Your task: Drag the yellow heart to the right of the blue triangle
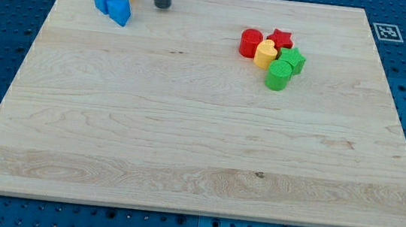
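Yellow heart (266,54): small, rigid, light, should slide easily on my counter (184,149), wedged mid-cluster upper right, far from blue triangle (120,11) upper left; my tip (161,6), no hand, beside triangle; push its right flank.

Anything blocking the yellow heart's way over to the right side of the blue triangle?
Nothing lies on the bare board between them, but the yellow heart is hemmed in: the red cylinder touches its left side, toward the blue triangle. My tip stands just right of the triangle, in the goal area.
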You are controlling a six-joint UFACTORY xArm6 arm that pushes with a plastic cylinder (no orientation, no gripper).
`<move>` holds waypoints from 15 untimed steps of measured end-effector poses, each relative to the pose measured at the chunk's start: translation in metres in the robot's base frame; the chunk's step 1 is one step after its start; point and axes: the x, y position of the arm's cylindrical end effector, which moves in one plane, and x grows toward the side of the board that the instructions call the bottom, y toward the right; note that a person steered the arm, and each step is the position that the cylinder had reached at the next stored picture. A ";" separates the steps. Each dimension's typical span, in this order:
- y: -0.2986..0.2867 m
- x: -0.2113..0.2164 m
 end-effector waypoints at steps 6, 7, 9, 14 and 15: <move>0.174 0.036; 0.181 0.046; 0.181 0.080; 0.170 0.133; 0.171 0.135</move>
